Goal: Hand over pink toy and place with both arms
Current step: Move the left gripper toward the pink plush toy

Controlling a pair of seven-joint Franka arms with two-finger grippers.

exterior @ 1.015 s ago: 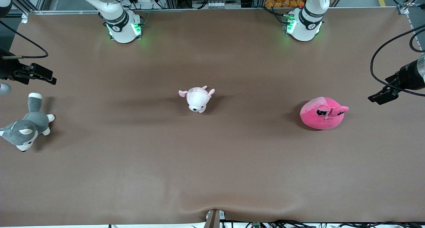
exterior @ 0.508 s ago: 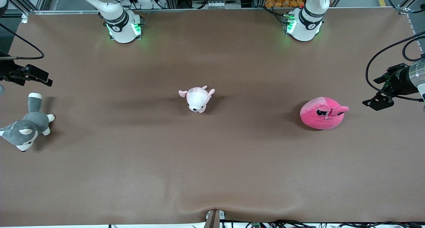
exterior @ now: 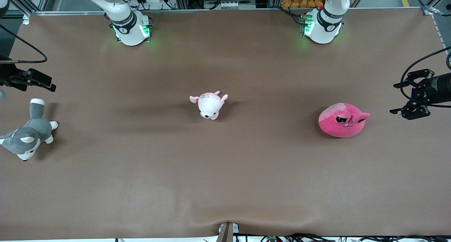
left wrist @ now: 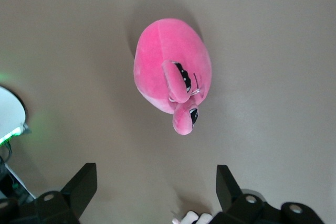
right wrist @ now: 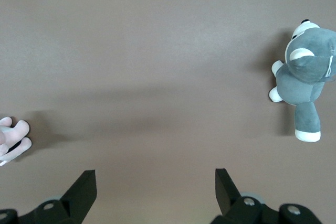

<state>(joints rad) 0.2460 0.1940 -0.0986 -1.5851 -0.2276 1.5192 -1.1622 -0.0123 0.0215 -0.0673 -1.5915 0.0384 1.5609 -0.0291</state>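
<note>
The pink toy (exterior: 342, 119) is a round hot-pink plush with dark half-lidded eyes. It lies on the brown table toward the left arm's end and fills the middle of the left wrist view (left wrist: 172, 74). My left gripper (exterior: 408, 94) hangs over the table's edge at that end, beside the toy and apart from it. It is open and empty (left wrist: 156, 182). My right gripper (exterior: 44, 83) hangs over the right arm's end of the table, to one side of the husky plush. It is open and empty (right wrist: 156, 184).
A pale pink-and-white plush animal (exterior: 209, 104) stands mid-table; its edge shows in the right wrist view (right wrist: 10, 140). A grey-and-white husky plush (exterior: 28, 134) lies at the right arm's end (right wrist: 304, 72). Black cables trail from both wrists.
The left gripper has turned in place over its end of the table, and its two fingers now show spread apart. The right gripper drew back slightly toward the table's edge. The toys have not moved.
</note>
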